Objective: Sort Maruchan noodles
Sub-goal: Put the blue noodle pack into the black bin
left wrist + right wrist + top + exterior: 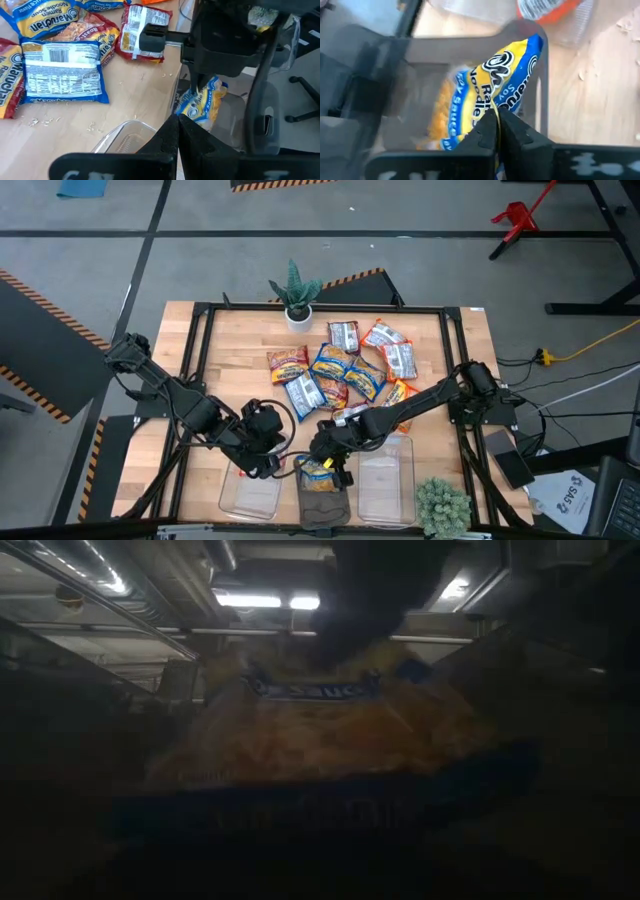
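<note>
Several Maruchan noodle packets [345, 365] lie in a heap at the middle of the table. A blue-and-yellow packet [490, 85] stands crumpled in the dark grey middle bin [325, 515] at the near edge, with my right gripper [497, 122] shut on it from above. The low view shows the same packet [330, 740] through the bin wall. My left gripper [177, 132] is shut and empty. It hovers just left of the right gripper, over the far rim of the clear left bin [125, 137]. My right gripper pinches the packet's upper edge [492, 102] between its two fingertips. The fingers slant down from the far right side. The packet hangs crumpled below them, its lower part [192, 114] down inside the grey bin; I cannot tell whether it rests on the bin's floor.
A clear bin [385, 485] stands right of the grey one. A potted plant [297, 295] is at the far edge and a green bush [440, 505] at the near right corner. A black frame [200, 340] runs around the table. Both arms crowd the near middle.
</note>
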Controlling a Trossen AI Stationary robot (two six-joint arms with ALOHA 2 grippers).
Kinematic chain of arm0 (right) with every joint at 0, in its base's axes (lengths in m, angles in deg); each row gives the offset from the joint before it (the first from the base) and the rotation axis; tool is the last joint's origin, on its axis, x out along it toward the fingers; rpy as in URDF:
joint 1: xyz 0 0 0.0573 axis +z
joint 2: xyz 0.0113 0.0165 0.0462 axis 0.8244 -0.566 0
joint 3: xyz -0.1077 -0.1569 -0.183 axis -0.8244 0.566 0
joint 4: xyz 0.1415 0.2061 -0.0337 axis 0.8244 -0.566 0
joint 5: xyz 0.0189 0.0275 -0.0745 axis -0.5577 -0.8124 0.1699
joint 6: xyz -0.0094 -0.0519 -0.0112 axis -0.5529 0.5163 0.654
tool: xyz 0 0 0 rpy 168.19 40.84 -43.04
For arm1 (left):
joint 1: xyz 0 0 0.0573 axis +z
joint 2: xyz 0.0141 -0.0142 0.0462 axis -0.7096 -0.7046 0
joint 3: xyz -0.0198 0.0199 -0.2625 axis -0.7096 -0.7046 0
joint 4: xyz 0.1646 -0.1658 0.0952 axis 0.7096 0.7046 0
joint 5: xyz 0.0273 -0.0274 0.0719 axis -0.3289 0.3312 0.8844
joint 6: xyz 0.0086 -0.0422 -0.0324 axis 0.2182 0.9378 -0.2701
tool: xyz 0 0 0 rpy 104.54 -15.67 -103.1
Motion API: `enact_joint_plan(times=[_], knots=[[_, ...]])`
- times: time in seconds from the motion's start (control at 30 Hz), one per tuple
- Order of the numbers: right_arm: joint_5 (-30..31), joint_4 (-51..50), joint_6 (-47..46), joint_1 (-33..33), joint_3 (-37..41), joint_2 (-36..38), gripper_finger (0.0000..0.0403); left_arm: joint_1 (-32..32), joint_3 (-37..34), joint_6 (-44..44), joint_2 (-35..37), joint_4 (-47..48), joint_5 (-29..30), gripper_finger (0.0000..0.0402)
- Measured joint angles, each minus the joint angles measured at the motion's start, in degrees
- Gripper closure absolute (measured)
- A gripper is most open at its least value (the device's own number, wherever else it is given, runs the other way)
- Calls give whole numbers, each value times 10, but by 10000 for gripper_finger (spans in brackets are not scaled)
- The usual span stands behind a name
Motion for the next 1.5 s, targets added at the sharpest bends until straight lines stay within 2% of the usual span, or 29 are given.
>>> enact_joint_plan(times=[0.13,0.3,0.4,0.53,0.73,0.97,1.07,1.13,1.4,1.5], knots=[[26,-8,10,0,0,0,338,0,0,-16,0,6,0,401],[42,-19,11,-4,-1,0,256,5,0,-79,0,8,0,401],[60,-24,8,-8,2,0,226,16,0,-104,0,11,0,401],[109,-46,5,-17,3,0,210,32,0,-135,0,12,0,401],[99,-54,-9,-24,-2,0,208,54,0,-165,0,15,-9,401],[125,-112,23,-22,-99,7,207,63,0,-165,0,41,2,401],[125,-124,29,-19,-119,7,214,62,0,-164,0,41,10,401],[124,-123,30,-14,-112,7,233,61,0,-164,0,41,10,401],[149,-106,13,-7,-47,6,377,61,0,-157,0,40,11,401],[166,-85,3,-8,-20,6,394,61,0,-155,0,40,11,401]])
